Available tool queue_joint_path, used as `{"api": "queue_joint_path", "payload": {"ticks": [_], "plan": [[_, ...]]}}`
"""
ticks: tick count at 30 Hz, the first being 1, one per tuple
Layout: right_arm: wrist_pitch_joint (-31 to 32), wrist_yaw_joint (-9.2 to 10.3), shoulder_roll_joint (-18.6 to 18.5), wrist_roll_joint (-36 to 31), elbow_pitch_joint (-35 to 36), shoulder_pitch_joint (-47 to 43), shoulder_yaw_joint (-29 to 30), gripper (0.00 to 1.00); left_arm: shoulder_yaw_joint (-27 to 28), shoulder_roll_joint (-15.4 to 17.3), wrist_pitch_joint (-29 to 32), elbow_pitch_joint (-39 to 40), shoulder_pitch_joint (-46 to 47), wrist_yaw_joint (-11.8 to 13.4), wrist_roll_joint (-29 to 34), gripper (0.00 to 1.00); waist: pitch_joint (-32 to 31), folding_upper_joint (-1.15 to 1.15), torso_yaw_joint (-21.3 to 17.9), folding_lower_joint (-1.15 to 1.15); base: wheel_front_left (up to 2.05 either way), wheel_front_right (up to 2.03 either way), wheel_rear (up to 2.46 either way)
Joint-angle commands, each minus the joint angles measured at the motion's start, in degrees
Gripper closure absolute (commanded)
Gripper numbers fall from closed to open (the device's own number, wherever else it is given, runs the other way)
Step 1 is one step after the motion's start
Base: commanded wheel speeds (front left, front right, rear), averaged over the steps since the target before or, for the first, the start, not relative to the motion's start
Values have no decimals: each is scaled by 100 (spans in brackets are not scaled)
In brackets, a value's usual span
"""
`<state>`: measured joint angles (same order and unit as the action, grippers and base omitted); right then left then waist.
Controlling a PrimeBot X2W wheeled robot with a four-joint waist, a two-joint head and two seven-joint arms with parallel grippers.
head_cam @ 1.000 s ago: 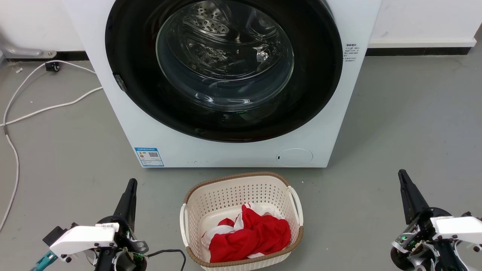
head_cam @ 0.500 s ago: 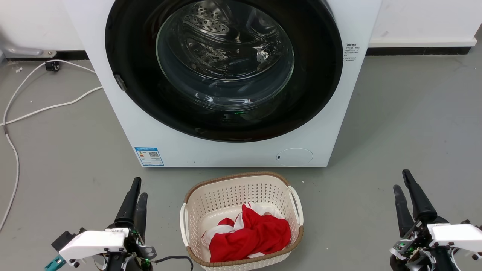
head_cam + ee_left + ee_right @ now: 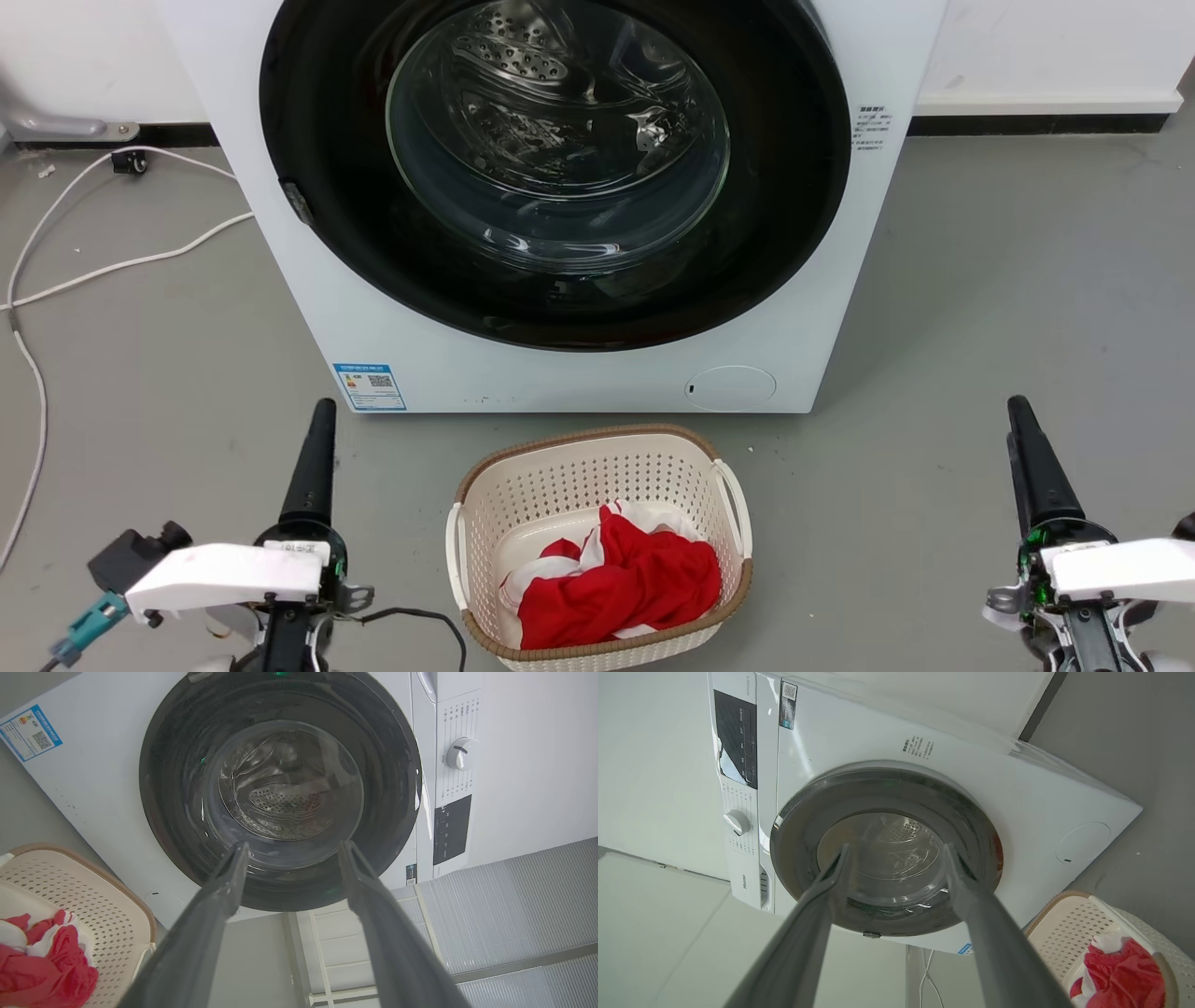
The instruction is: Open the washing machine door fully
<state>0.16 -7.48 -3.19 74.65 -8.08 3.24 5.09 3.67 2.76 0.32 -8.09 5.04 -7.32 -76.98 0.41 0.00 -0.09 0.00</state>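
The washing machine (image 3: pixel 560 378) is a white front-loader standing right in front of me. The washing machine door (image 3: pixel 784 187), a glossy black disc with a bulging glass bowl, lies flat against it, with a small grey tab (image 3: pixel 297 203) on its left rim. My left gripper (image 3: pixel 322 411) hovers well above the floor at the lower left, well short of the machine. The left wrist view shows this gripper (image 3: pixel 293 845) open and empty, pointing at the door (image 3: pixel 280 793). My right gripper (image 3: pixel 1016 406) sits at the lower right. In its wrist view it (image 3: pixel 897 848) is also open, facing the door (image 3: pixel 878 788).
A cream basket (image 3: pixel 560 439) holding red and white cloth (image 3: pixel 621 579) stands on the grey floor between my grippers, just before the machine. A white cable (image 3: pixel 93 271) trails over the floor at the left. The control knob (image 3: pixel 460 753) sits above the door.
Both grippers have turned at the wrist and their fingertips now reach a little further toward the machine. The door has stayed flat against the machine.
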Motion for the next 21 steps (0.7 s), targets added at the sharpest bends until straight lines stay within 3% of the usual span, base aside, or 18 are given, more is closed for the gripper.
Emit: {"api": "queue_joint_path", "payload": {"ticks": [1,14,21], "plan": [[-50,-1,-7,-222,170,70,-11,0,23,18,-43,172,163,-11,161,0,0,0,0,0,0,0,0],[-329,-1,0,-2420,659,-47,-187,0,-64,18,-328,552,86,4,1817,0,0,0,18,0,0,0,0],[-463,-1,4,-3242,684,-171,-220,0,-165,18,-469,549,44,57,2607,0,-1,0,17,0,0,0,0]]}}
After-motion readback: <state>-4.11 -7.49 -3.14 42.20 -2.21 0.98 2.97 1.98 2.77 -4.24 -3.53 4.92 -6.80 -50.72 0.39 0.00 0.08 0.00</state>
